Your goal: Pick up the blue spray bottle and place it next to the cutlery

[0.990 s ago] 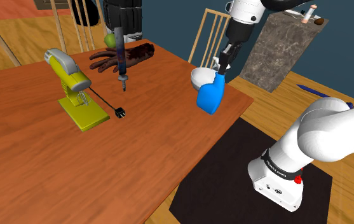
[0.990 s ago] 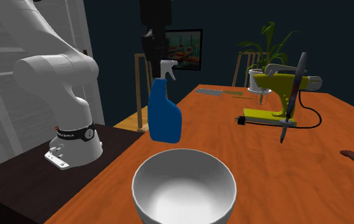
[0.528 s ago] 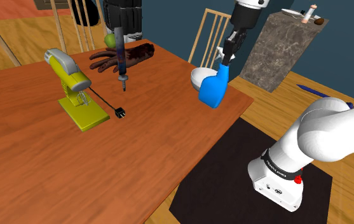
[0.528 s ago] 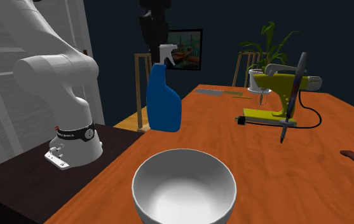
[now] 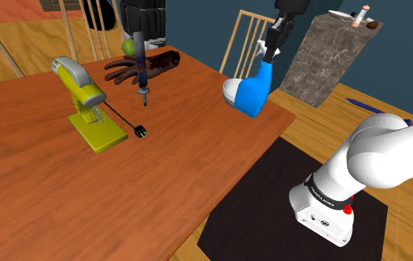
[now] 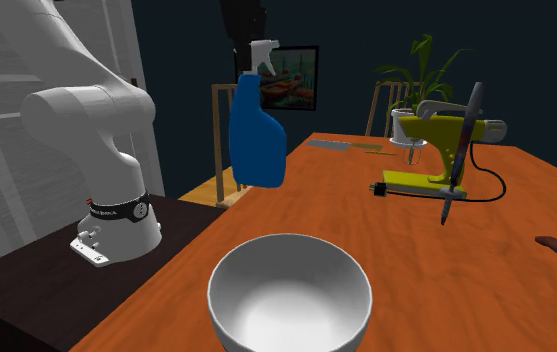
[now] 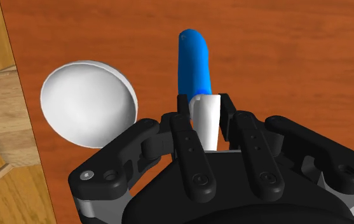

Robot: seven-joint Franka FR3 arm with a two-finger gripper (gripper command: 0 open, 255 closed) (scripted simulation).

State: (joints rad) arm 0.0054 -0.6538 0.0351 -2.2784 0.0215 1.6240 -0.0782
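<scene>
Spray bottle above reddish table; dark blue walls.

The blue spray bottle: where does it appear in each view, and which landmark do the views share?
Shoulder view: the blue spray bottle is at the upper right of centre, above the table.
Second exterior view: the bottle is at the upper left of centre.
Wrist view: the bottle is central, clasped by the gripper.
Shared landmark: the white bowl beside it.
</scene>
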